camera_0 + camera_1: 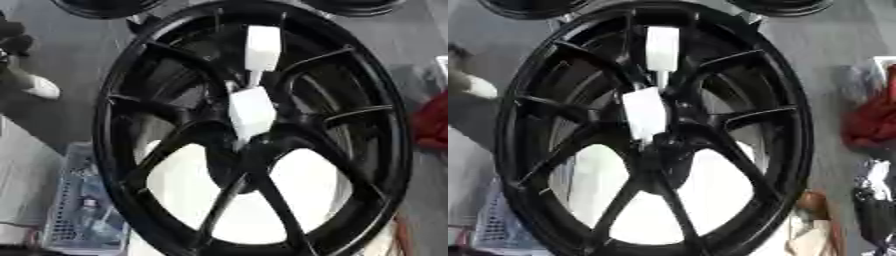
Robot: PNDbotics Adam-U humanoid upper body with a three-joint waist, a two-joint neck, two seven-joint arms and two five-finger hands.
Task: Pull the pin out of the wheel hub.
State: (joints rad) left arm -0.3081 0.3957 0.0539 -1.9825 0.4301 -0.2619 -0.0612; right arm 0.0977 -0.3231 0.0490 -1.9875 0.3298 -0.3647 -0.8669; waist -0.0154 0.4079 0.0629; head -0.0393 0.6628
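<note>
The black wheel hub [254, 130] lies flat and fills the view, its centre facing the camera so the pin can be reached; two white blocks, one [251, 112] at the centre and one [262, 47] farther up, are probably the pin. Neither robot hand shows, so their state cannot be told. A blue basket [83, 210] sits near left, red cloth [872, 120] right, both clear of the hub face.

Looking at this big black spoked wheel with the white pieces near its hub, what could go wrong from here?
1. Neither robot hand shows in either view, so any reach toward the white block-shaped pieces by the hub would start unseen.
2. The black spoked wheel rim lies flat; pulling at the hub might shift it.
3. The dark hub is blurred, so the pin itself is hard to make out.
</note>
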